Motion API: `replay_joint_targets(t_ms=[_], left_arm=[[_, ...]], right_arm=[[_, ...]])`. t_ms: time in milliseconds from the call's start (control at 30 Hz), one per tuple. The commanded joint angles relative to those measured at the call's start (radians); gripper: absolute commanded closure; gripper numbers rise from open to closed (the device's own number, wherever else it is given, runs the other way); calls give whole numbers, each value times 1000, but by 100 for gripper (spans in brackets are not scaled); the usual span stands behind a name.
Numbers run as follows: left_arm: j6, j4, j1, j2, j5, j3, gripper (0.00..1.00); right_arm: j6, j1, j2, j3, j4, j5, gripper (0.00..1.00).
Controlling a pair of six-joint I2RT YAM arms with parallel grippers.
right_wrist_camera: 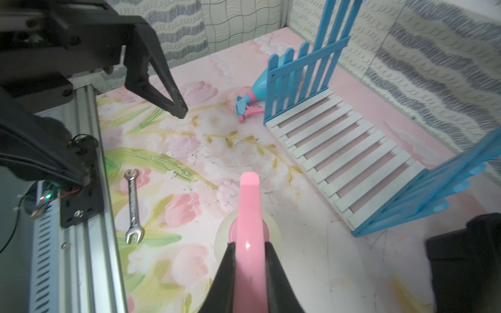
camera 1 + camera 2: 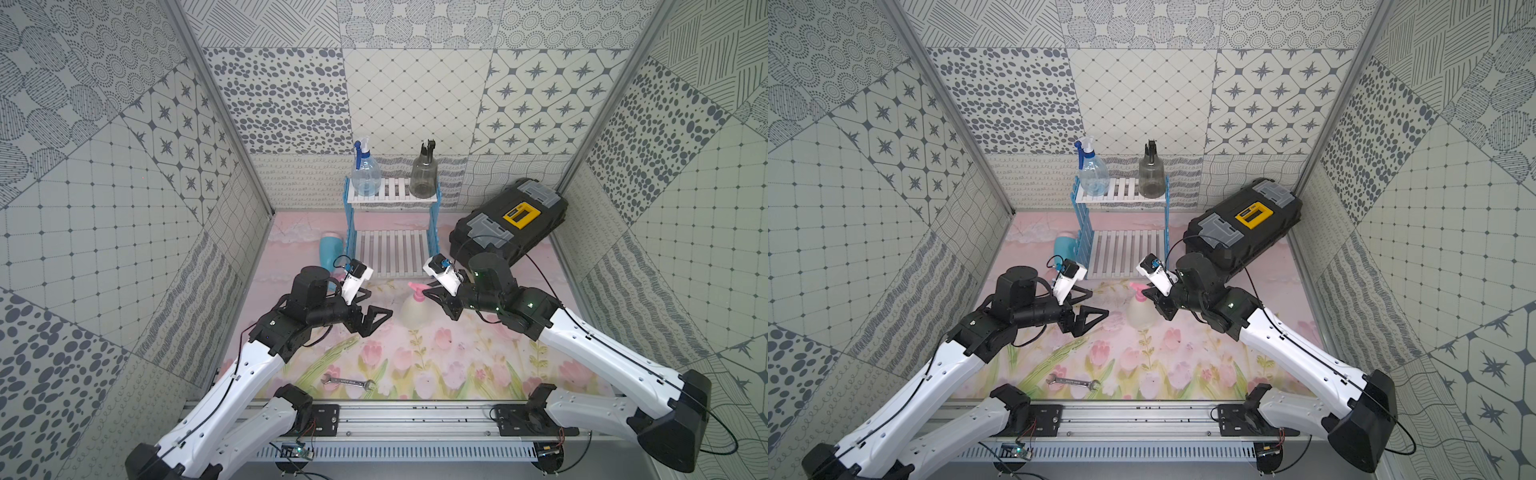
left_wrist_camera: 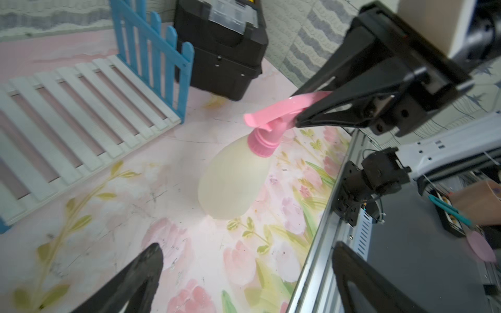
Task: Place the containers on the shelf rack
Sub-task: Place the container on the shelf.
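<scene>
Two bottles point(image 2: 365, 176) point(image 2: 424, 180) stand atop the rack point(image 2: 392, 195); toolbox point(image 2: 511, 220) right of it; wrench point(image 2: 349, 382) in front.

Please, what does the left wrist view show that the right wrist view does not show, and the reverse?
Only the left wrist view: the whole body of the white bottle, and the right gripper seen from the side. Only the right wrist view: the wrench and the light-blue bottle, lying on its side beside the shelf rack. Both: the pink trigger clamped in the right gripper, and the rack's lower shelf.
</scene>
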Motion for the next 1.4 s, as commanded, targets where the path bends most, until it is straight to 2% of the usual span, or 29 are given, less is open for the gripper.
replay_joint_targets(t_ms=[0,233,400,533,733,1033,1367], left_arm=[[-135,54,120,-81,-137,-39,1],[-127,22,143,-124,-280,-54,1],[-131,-2,142,-128,-317,-53,1],[-142,-1,143,-130,-309,-55,1],[-136,-5,144,-130,-323,-51,1],[-120,-1,149,-137,-311,-52,1],[-102,72,149,-178,-152,-86,1]], right_arm=[[81,59,33,11,246,306,100],[236,88,229,120,378,630,100],[263,73,381,236,364,745,100],[325,45,470,287,373,776,100],[347,17,583,367,383,804,100],[429,-20,671,425,349,789,100],[461,-49,680,404,309,773,100]])
